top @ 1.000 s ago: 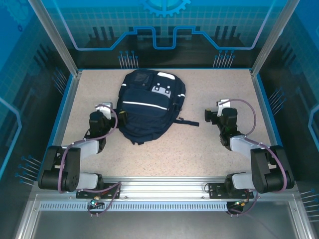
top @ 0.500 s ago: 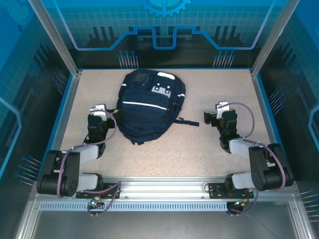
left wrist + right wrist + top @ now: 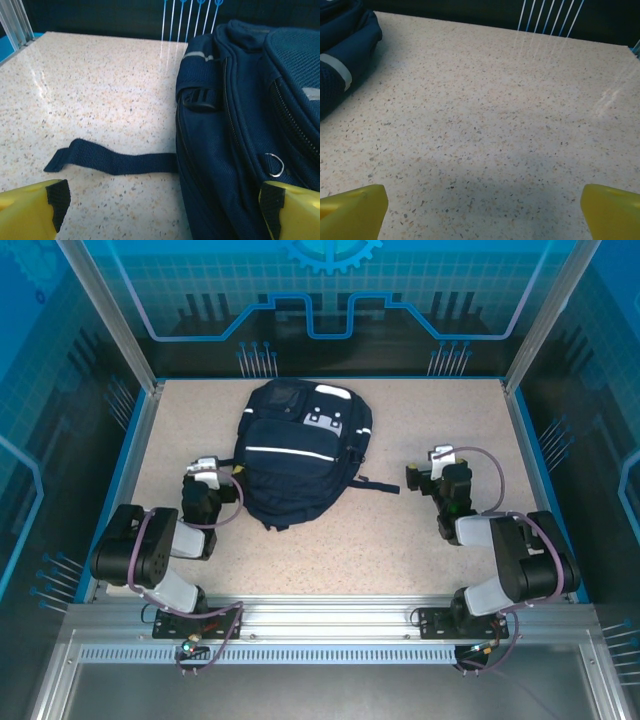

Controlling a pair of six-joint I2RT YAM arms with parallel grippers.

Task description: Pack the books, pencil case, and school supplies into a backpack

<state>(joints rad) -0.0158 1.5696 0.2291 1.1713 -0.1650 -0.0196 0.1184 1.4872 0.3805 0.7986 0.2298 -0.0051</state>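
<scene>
The navy backpack (image 3: 300, 445) lies flat at the back middle of the table, its white-and-grey patch toward the far side. My left gripper (image 3: 208, 476) sits low just off its left side and is open. In the left wrist view the backpack (image 3: 240, 120) is on the right, and a loose dark strap (image 3: 112, 162) lies ahead of the open left gripper (image 3: 165, 210). My right gripper (image 3: 430, 474) is open over bare table to the right of the bag. The right wrist view has the open right gripper (image 3: 482, 210) and a corner of the backpack (image 3: 342, 45). The books, pencil case and school supplies are out of view.
Another strap (image 3: 382, 486) trails from the bag's right side toward the right gripper. A blue rim (image 3: 135, 450) and glass walls with metal posts (image 3: 540, 320) close in the speckled table (image 3: 340, 540). A metal rail (image 3: 330, 615) runs along the near edge.
Both arms have folded back toward their bases, upper links rising. The left gripper slid a little nearer, the right one a little left. Both jaws stayed open.
</scene>
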